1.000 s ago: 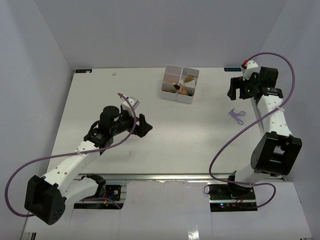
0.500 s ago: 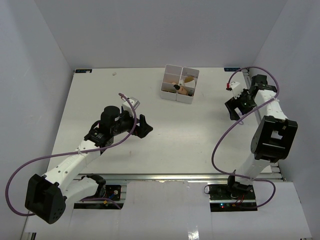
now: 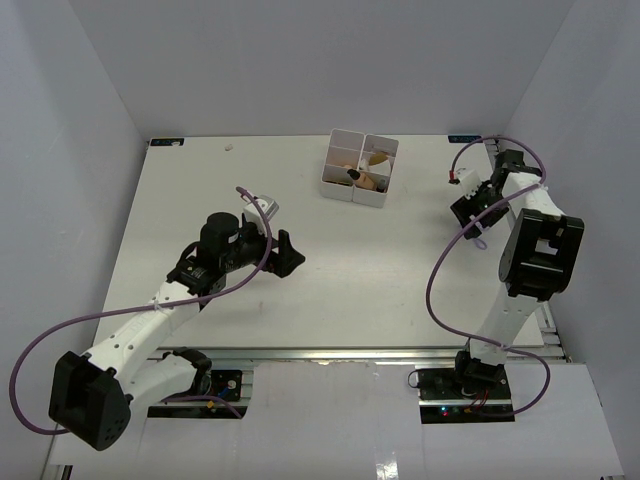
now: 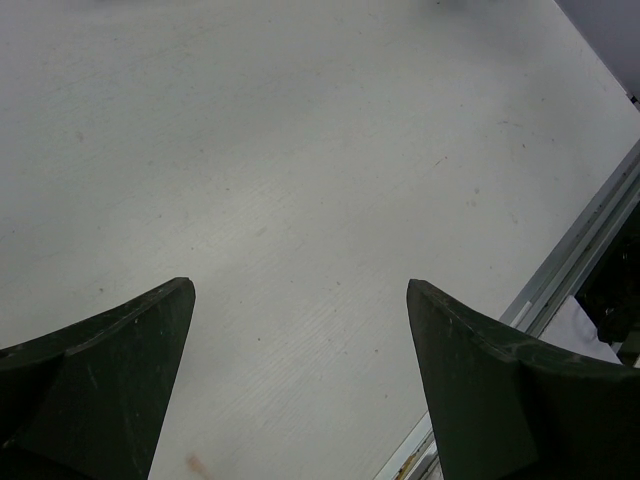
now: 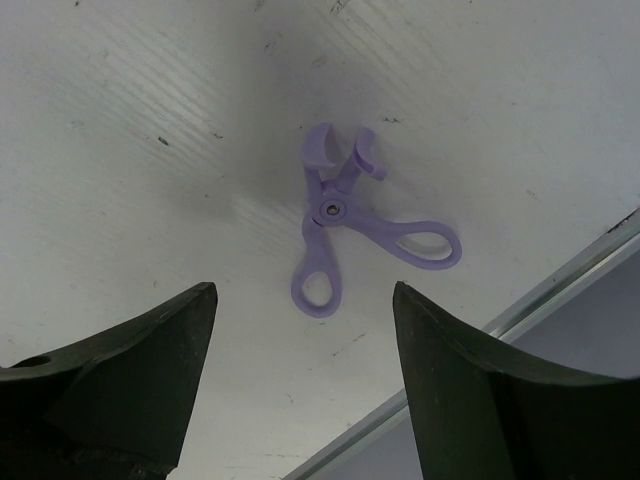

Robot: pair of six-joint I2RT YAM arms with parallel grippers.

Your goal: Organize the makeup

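A purple scissor-shaped eyelash curler [image 5: 340, 210] lies flat on the white table near its right edge. My right gripper [image 5: 302, 292] hovers open just over it, its fingers either side of the handle loops and not touching. In the top view the right gripper [image 3: 470, 210] partly covers the curler [image 3: 480, 234]. Other makeup sits in the white compartment box [image 3: 336, 186]: a tan piece [image 3: 376, 157], a dark-capped item [image 3: 353, 175] and a beige piece [image 3: 372, 183]. My left gripper [image 3: 290, 255] is open and empty over bare table, as the left wrist view [image 4: 298, 285] shows.
The table's right edge rail [image 5: 560, 290] runs close beside the curler. A purple cable [image 3: 450, 260] loops from the right arm across the table. A small speck [image 3: 229, 146] lies at the far left. Grey walls enclose the table.
My right arm has moved a little toward the front of the table and brought its open gripper down over the purple curler. The left arm has not moved.
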